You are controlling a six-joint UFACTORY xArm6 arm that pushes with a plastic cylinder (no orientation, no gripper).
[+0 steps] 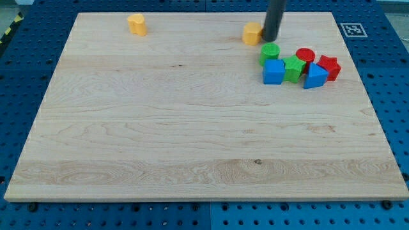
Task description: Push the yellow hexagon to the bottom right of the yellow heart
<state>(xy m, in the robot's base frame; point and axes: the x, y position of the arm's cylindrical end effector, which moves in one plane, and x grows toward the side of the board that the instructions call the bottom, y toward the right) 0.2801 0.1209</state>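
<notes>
Wooden board (192, 147) on a blue pegboard table (390, 83). At 2 o'clock — a cluster: blue cube (273, 72), green block (293, 68), blue block (314, 76), red block (329, 66), red cylinder (305, 56), green cylinder (270, 52). At 1 o'clock, my tip (270, 39) — bare rod, holding nothing — touches the yellow hexagon (252, 33). Yellow heart (137, 24) at 11 o'clock.

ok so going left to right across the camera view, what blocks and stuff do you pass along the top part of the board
yellow heart block → yellow hexagon block → my tip, just right of the hexagon → blue cube → green block → blue triangular block → red star-like block. The green cylinder and red cylinder overlap these, so they are left out.
</notes>
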